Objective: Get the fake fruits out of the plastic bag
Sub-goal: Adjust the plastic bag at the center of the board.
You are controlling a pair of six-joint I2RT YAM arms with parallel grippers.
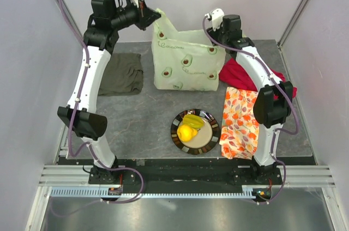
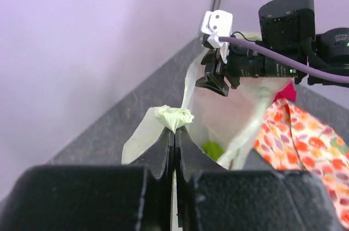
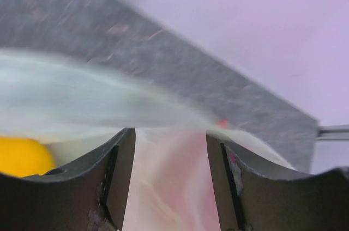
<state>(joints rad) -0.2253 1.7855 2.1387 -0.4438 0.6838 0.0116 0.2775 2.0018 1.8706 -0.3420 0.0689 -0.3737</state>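
The plastic bag stands at the back middle of the table, pale yellow-green with avocado prints. My left gripper is shut on its left handle, holding it up, and a green fruit shows inside the bag's mouth. At the bag's right top corner, my right gripper is open. Blurred bag film lies across the gap between its fingers, and a yellow fruit shows low on the left. A yellow lemon and a yellow-green piece lie on the plate.
An orange-flowered cloth lies right of the plate, under the right arm. A red cloth sits behind it. An olive-grey folded cloth lies left of the bag. Walls close in the table at the back and on both sides.
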